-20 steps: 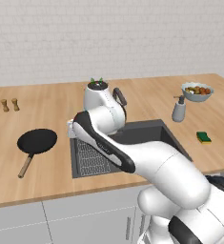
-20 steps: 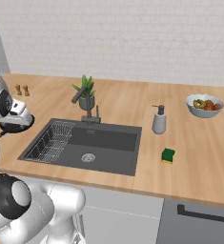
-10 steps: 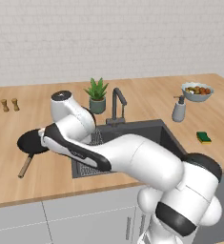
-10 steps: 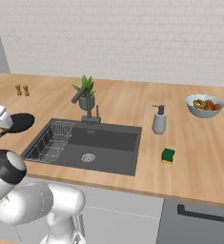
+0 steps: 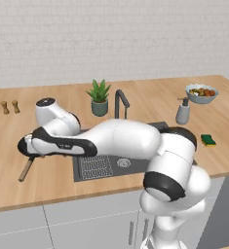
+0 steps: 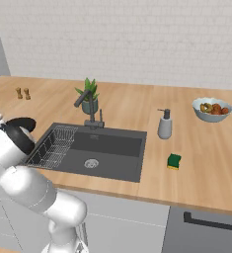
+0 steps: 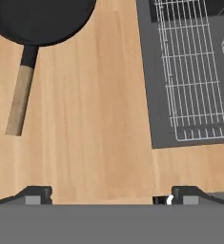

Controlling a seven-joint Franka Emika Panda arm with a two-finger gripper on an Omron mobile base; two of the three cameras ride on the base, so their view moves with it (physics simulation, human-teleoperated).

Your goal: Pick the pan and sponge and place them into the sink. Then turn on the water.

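The black pan lies on the wooden counter left of the sink, its light wooden handle pointing toward the counter's front edge. My gripper hovers open above bare counter between the pan's handle and the sink's wire rack, nothing between its fingers. In the left base view my hand covers most of the pan, leaving its handle showing. The pan peeks out behind my arm in the right base view. The green and yellow sponge lies right of the sink. The dark faucet stands behind the basin.
A potted plant stands by the faucet. A soap dispenser and a fruit bowl are at the right. Two small shakers stand at the far left. In the left base view my arm hides the sink's back part.
My arm has swung left from above the sink to above the pan and dropped lower. The gripper has stayed open. Pan and sponge have not moved.
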